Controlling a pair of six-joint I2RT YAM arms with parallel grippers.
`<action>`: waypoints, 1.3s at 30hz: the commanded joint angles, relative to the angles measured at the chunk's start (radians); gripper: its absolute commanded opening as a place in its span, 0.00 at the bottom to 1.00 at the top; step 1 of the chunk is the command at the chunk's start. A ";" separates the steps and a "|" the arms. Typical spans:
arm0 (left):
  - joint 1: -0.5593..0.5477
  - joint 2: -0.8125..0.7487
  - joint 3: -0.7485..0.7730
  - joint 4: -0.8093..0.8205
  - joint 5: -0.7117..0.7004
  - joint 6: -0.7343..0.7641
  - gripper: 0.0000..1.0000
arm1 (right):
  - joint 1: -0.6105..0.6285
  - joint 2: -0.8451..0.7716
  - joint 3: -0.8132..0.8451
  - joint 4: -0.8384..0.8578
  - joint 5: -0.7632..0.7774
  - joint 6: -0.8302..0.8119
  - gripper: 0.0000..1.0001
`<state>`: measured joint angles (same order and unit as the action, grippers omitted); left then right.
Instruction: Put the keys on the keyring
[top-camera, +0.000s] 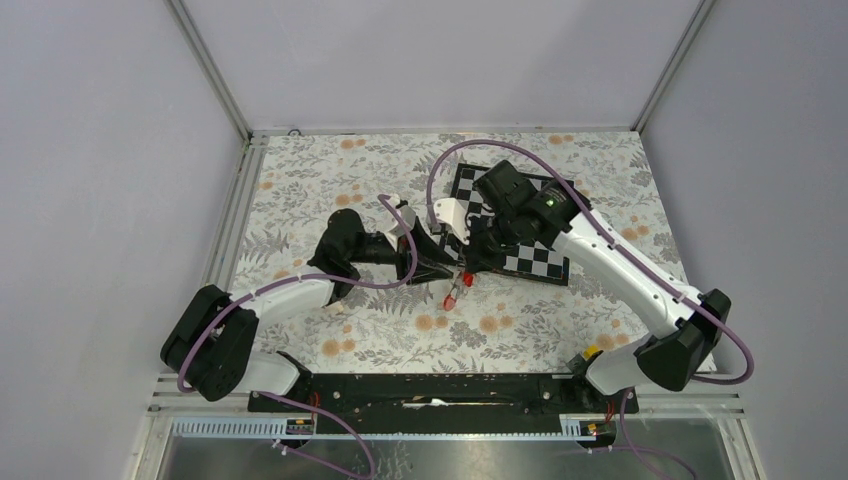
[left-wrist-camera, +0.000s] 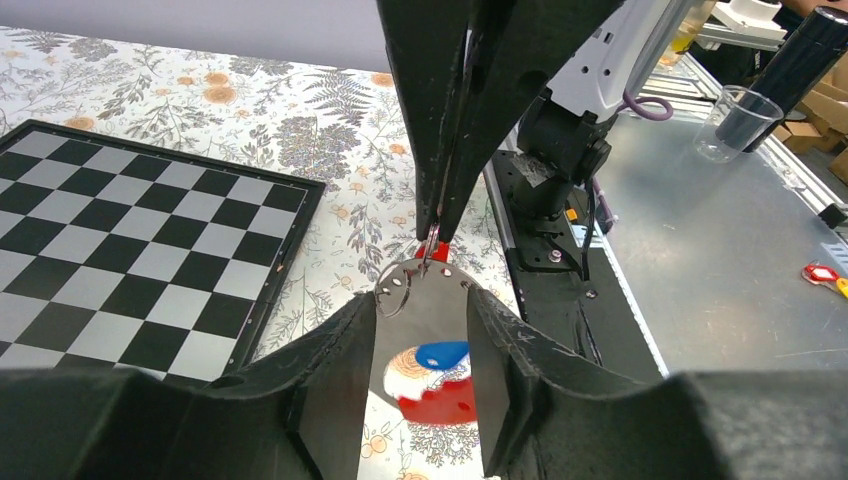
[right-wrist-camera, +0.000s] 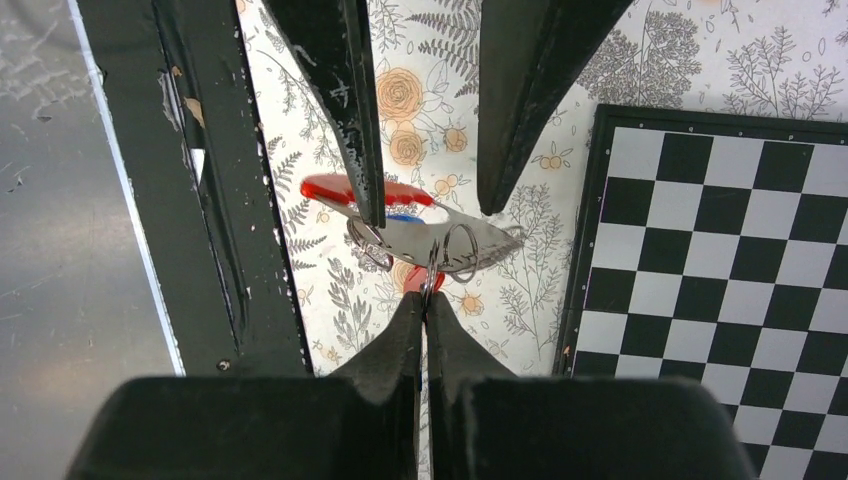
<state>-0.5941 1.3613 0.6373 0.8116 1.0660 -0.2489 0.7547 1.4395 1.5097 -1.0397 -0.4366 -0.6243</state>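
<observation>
**Keyring pinched, threading unclear**

Left gripper (left-wrist-camera: 420, 300) stands half open astride the plate (right-wrist-camera: 420, 235), gripping nothing. Right gripper (right-wrist-camera: 424, 300) is clamped tight on the keyring (right-wrist-camera: 462, 243), beside the chessboard (left-wrist-camera: 130, 240). The plate (left-wrist-camera: 440, 395), marked red and blue, shows beneath; whether the keys are threaded on, I can't tell.

On my feed the table (top-camera: 330, 190) wears a cloth printed with grey leaves and orange flowers. A black-framed chessboard (top-camera: 535, 265) lies flat on it, on the far right part, slightly askew to the table's edges
</observation>
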 joint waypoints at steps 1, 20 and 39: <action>0.002 -0.019 0.013 0.051 0.028 0.046 0.44 | 0.022 0.042 0.098 -0.102 0.060 -0.023 0.00; -0.009 0.067 -0.028 0.338 0.005 -0.122 0.52 | 0.077 0.115 0.202 -0.164 0.094 -0.008 0.00; -0.020 0.091 -0.018 0.358 0.014 -0.157 0.24 | 0.076 0.085 0.139 -0.089 0.059 0.019 0.00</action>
<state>-0.6067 1.4445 0.6109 1.1027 1.0683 -0.3943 0.8215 1.5532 1.6497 -1.1561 -0.3569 -0.6178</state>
